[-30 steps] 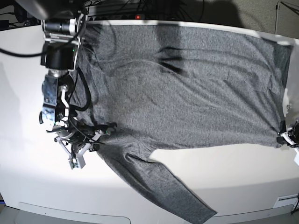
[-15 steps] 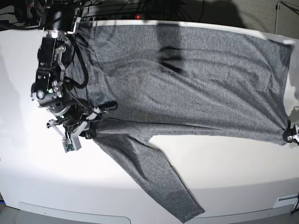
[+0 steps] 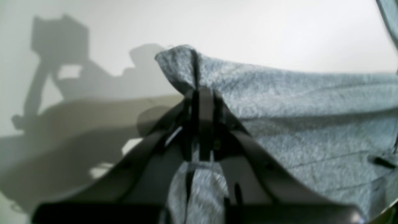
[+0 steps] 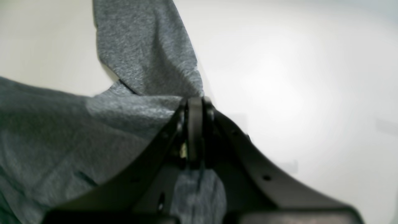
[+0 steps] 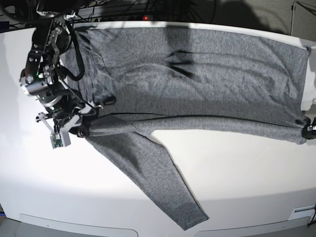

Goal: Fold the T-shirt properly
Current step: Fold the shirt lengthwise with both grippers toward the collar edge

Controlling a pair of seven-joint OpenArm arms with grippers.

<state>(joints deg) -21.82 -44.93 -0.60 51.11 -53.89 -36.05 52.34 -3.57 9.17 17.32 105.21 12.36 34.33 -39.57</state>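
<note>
The grey T-shirt [image 5: 197, 84] lies spread across the white table [image 5: 237, 177], its body running from back left to far right. One long sleeve [image 5: 158, 182] trails toward the front edge. My right gripper [image 5: 83, 129] is at the shirt's left end, shut on the fabric where the sleeve meets the body. In the right wrist view the right gripper [image 4: 195, 102] pinches a fold of the T-shirt [image 4: 62, 130]. My left gripper [image 5: 307, 131] is at the far right edge, shut on the hem corner. The left wrist view shows the left gripper [image 3: 202, 93] clamping the T-shirt [image 3: 295, 102].
Dark cables and equipment with a small red light [image 5: 144, 18] line the table's back edge. The right arm's body [image 5: 42, 74] stands over the shirt's left end. The rounded front edge of the table [image 5: 79, 228] runs along the bottom.
Both grippers have moved toward the back of the table, dragging the shirt's near edge with them. The sleeve slid left and back. The right arm swung further left.
</note>
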